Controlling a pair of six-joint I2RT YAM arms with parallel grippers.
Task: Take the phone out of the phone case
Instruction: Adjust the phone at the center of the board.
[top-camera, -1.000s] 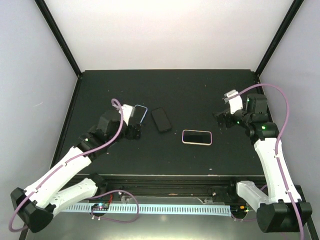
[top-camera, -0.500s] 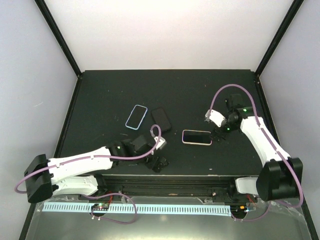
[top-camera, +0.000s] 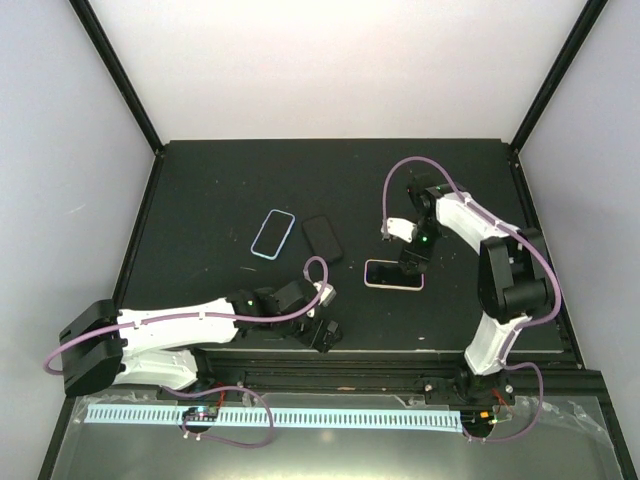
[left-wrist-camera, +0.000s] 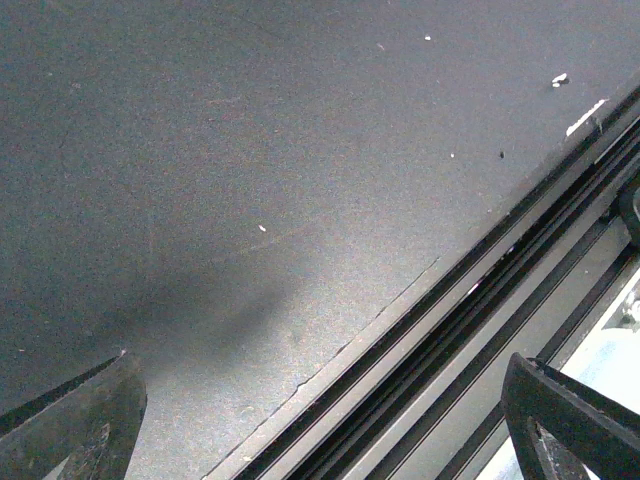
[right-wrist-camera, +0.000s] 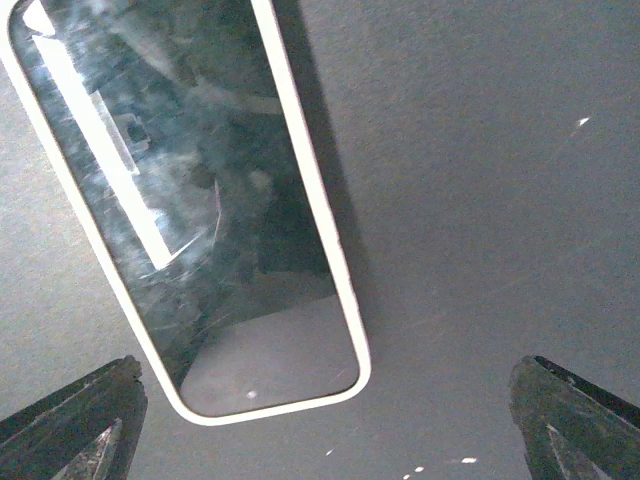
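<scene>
The pale blue phone case (top-camera: 272, 234) lies flat left of the table's middle. The black screen of the phone (top-camera: 272, 233) fills it; I cannot make out the phone's edge colour. My left gripper (top-camera: 323, 332) is open and empty over the table's front edge, well short of the case. In the left wrist view (left-wrist-camera: 330, 440) it sees only bare mat and the rail. My right gripper (top-camera: 411, 262) is open and hovers over the right end of the white-rimmed phone (top-camera: 394, 273). In the right wrist view (right-wrist-camera: 325, 430) that phone's (right-wrist-camera: 190, 200) end lies between the spread fingers.
A plain all-black phone (top-camera: 322, 238) lies just right of the blue case. The table's front edge and black rail (left-wrist-camera: 470, 300) run under the left gripper. Black frame posts stand at the table's back corners.
My left arm has swung from beside the blue case down to the front edge, empty. My right arm has moved left from the right side to over the white-rimmed phone.
</scene>
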